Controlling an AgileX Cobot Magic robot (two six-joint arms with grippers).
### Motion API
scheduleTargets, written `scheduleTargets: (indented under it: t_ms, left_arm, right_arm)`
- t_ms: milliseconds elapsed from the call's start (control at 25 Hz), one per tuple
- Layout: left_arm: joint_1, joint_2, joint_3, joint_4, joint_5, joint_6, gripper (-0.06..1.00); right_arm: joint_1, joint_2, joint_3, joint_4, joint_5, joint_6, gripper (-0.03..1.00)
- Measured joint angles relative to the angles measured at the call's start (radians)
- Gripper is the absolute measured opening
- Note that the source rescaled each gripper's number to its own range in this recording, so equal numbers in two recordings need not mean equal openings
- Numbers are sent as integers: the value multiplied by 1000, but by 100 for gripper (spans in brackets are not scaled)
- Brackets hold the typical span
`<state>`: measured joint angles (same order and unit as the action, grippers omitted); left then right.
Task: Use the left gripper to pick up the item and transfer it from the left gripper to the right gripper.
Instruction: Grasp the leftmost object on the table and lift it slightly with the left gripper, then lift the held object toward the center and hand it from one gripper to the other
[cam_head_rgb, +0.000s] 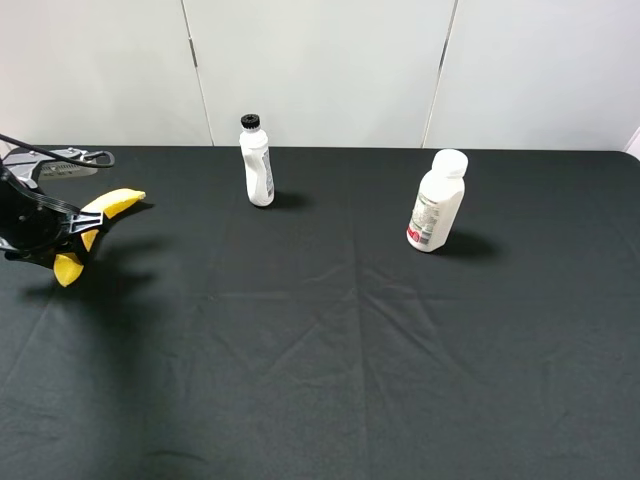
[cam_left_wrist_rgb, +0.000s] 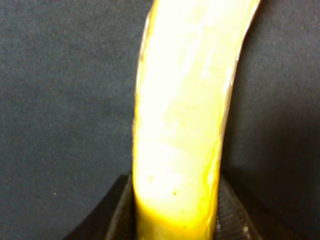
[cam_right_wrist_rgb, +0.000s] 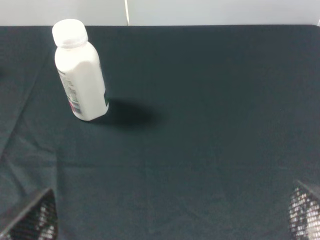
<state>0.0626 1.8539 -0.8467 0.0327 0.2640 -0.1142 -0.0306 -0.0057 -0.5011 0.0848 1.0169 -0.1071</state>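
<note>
The item, a long curved yellow banana (cam_head_rgb: 108, 205), lies at the far left of the black table. My left gripper (cam_head_rgb: 72, 238) is shut on its middle; both ends stick out past the fingers. In the left wrist view the banana (cam_left_wrist_rgb: 182, 125) fills the frame, squeezed between two black ribbed pads (cam_left_wrist_rgb: 231, 212). The right gripper (cam_right_wrist_rgb: 172, 220) stands open: only its two fingertips (cam_right_wrist_rgb: 32, 220) show at the picture's corners, wide apart with nothing between them. It is out of the exterior high view.
A slim white bottle with a black cap (cam_head_rgb: 257, 161) stands at the back centre-left. A wider white-capped bottle (cam_head_rgb: 437, 202) (cam_right_wrist_rgb: 80, 71) stands tilted at the back right. Black cloth (cam_head_rgb: 330, 350) covers the table.
</note>
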Motion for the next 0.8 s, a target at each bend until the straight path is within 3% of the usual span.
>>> scheduleTargets:
  t_ms: [240, 400, 600, 800]
  left_arm:
    - [0, 0, 0, 4, -27, 0, 1]
    - [0, -13, 0, 67, -13, 0, 1]
    - [0, -99, -31, 96, 74, 0, 1]
    - [0, -218, -60, 108, 235, 4, 1]
  right_arm:
    - [0, 0, 0, 0, 0, 0, 100]
    - [0, 0, 0, 0, 0, 0, 100]
    - [0, 0, 0, 0, 0, 0, 100]
    - [0, 0, 0, 0, -1, 0, 100]
